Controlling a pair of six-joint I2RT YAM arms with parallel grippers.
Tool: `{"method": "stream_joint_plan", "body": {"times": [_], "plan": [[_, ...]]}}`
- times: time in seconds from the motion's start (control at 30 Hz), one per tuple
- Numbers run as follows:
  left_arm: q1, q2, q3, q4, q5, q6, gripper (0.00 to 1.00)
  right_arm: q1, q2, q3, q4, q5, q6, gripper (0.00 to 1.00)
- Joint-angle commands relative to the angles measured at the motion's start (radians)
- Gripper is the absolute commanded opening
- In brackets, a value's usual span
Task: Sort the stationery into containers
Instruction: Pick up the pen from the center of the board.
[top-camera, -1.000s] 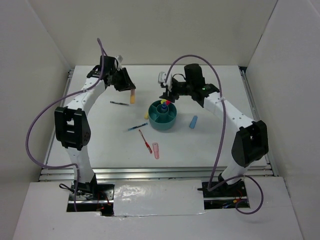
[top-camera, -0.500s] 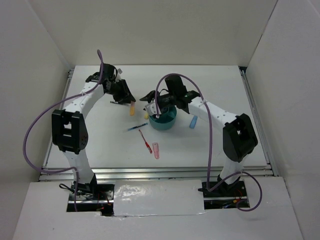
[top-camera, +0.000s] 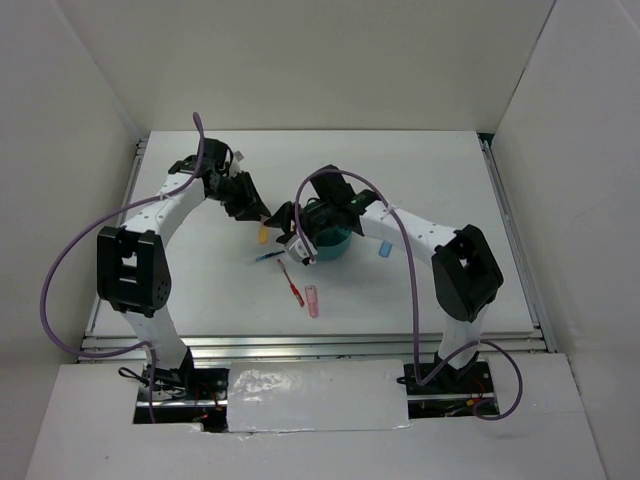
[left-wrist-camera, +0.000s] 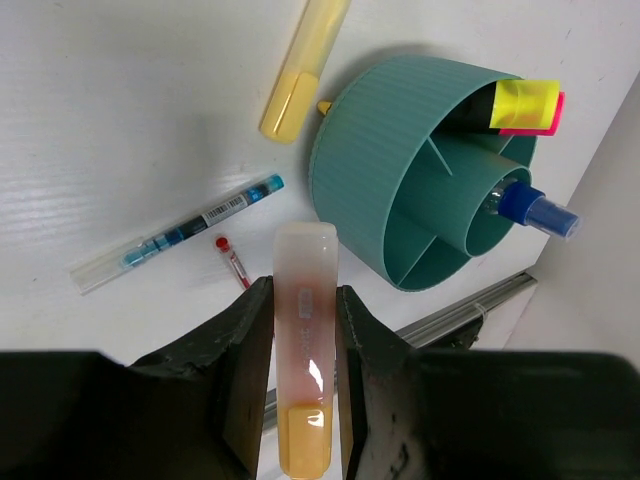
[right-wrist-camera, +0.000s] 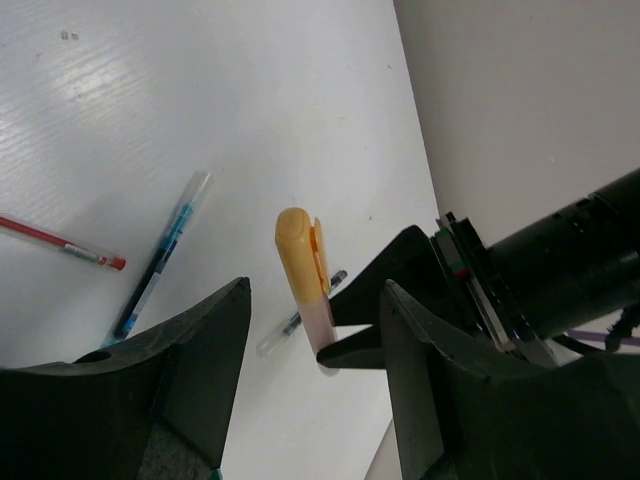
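Left wrist, pincer clamping orange marker

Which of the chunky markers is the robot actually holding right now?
The orange marker, clamped in the left gripper. The yellow marker, pink marker and light-blue marker lie loose on the table.

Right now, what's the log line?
left gripper: shut on orange marker | right gripper: open | bowl: yellow marker, bottle inside
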Motion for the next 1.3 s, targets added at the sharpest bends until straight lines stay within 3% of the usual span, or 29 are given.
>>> {"method": "stream_joint_plan", "body": {"times": [0.0, 0.13, 0.43, 0.63, 0.8, 0.93, 1.0, 1.07, 1.1, 1.13, 1.17, 1.27], "plan": [[-0.012, -0.022, 0.013, 0.0, 0.035, -0.016, 0.01, 0.021, 0.03, 0.056, -0.014, 0.004, -0.039, 0.61], [-0.023, -0.008, 0.03, -0.001, 0.036, -0.014, 0.01, 0.028, 0.042, 0.067, -0.085, 0.015, -0.094, 0.61], [-0.066, 0.012, 0.053, -0.005, 0.01, -0.011, 0.03, 0.035, 0.05, 0.041, -0.056, 0.005, -0.116, 0.59], [-0.073, 0.012, 0.054, -0.005, -0.005, -0.019, 0.03, 0.046, 0.05, 0.029, -0.043, 0.001, -0.134, 0.44], [-0.075, 0.015, 0.05, 0.008, -0.01, -0.033, 0.04, 0.048, 0.039, 0.015, -0.054, 0.015, -0.159, 0.38], [-0.075, 0.012, 0.056, 0.018, -0.014, -0.033, 0.1, 0.051, 0.033, 0.009, -0.065, 0.023, -0.171, 0.25], [-0.075, 0.007, 0.053, 0.026, -0.017, -0.034, 0.24, 0.048, 0.031, 0.01, -0.065, 0.023, -0.167, 0.2], [-0.074, -0.007, 0.048, 0.04, -0.027, -0.033, 0.5, 0.04, 0.025, 0.006, -0.06, 0.014, -0.16, 0.15], [-0.069, -0.016, 0.047, 0.049, -0.034, -0.027, 0.77, 0.031, 0.019, 0.007, -0.06, 0.0, -0.163, 0.13], [-0.063, -0.021, 0.047, 0.054, -0.045, -0.027, 0.93, 0.023, 0.011, 0.007, -0.06, -0.014, -0.16, 0.12], [-0.058, -0.022, 0.047, 0.055, -0.059, -0.03, 0.99, 0.015, 0.007, 0.006, -0.062, -0.028, -0.159, 0.11], [-0.002, -0.034, 0.061, 0.077, -0.102, -0.044, 0.99, -0.012, -0.019, 0.012, -0.053, -0.098, -0.13, 0.07]]}}
